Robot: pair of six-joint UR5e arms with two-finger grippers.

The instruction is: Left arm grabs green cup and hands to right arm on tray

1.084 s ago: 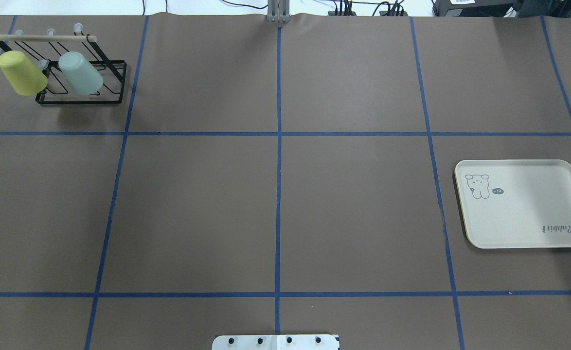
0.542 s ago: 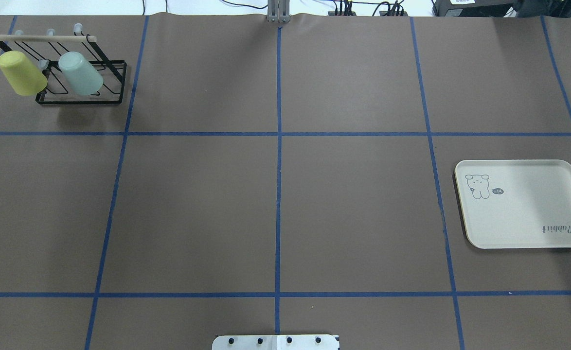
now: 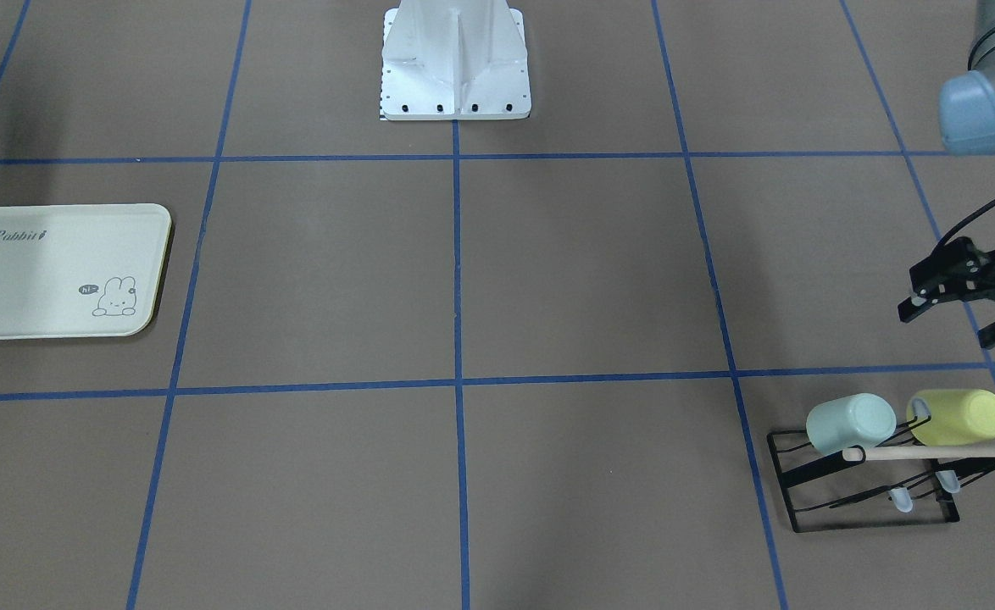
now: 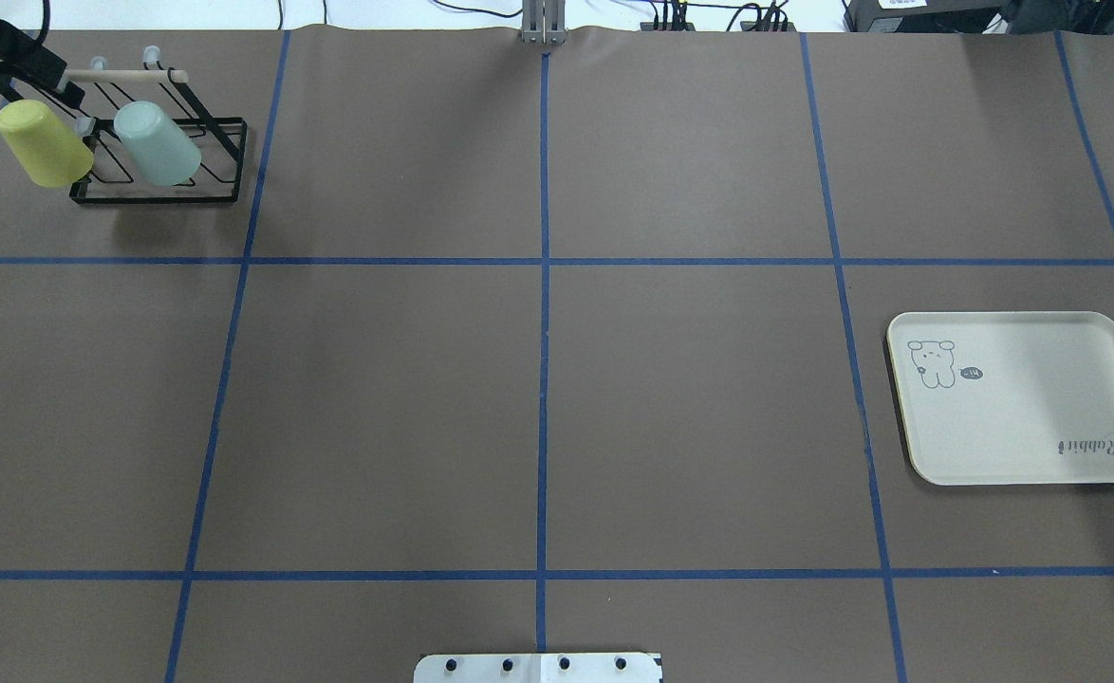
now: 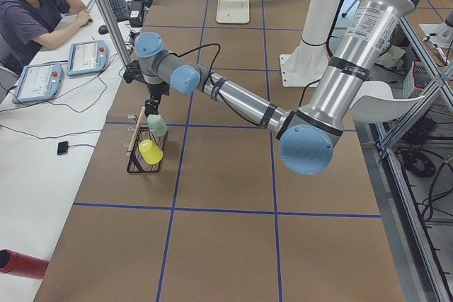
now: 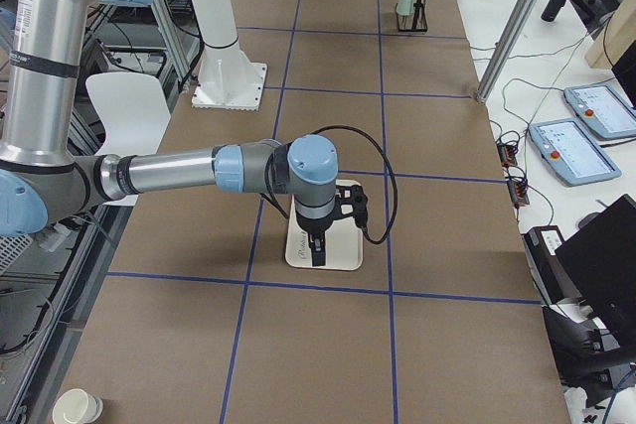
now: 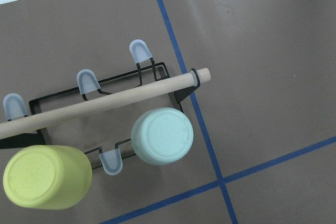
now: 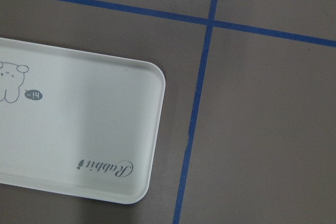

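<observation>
The small pale mint-green plastic cup (image 3: 849,422) hangs upturned and tilted on a black wire rack (image 3: 790,474), next to a yellow plastic cup (image 3: 959,417).

Front view: the left gripper (image 3: 951,326) hovers near the rack on the robot's side. Its jaws are spread and empty, clear of the cup.

Overhead view: the flat cream-white rectangular tray (image 4: 1022,417) lies well apart, across the table.

Right side view: the right gripper (image 6: 318,248) hangs over the tray. Its jaws are wide open and empty.

Left wrist view: the cup's base faces the camera.
</observation>
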